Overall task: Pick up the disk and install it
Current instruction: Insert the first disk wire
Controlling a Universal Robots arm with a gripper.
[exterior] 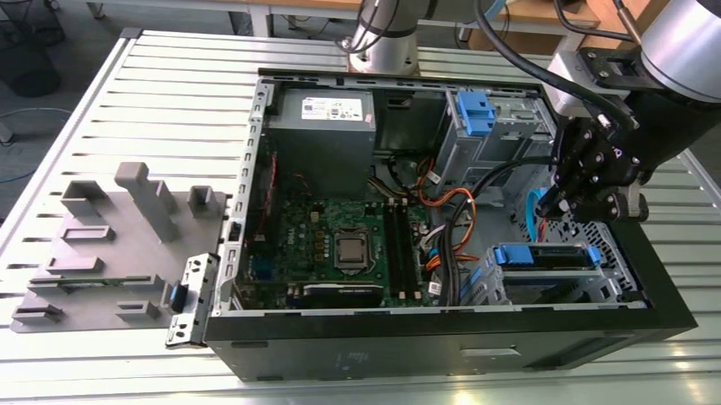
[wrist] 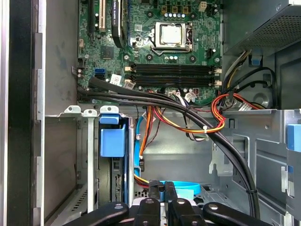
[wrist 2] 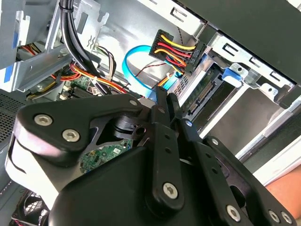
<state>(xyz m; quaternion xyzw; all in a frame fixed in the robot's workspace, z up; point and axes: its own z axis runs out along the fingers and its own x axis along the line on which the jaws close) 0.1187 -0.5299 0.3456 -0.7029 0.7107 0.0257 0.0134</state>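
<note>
Hovering near one slotted disk [exterior: 548, 256], one pincer [wrist: 165, 189], closed.

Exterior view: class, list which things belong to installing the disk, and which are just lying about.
Job: gripper; disk in its drive cage; computer case.
Lying about: grey moulded fixture, on the slatted table; metal bracket beside the case.

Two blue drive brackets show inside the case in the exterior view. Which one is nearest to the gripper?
The blue bracket in the bay just below the gripper; the other bracket stands farther off, near the grey power supply.
</note>
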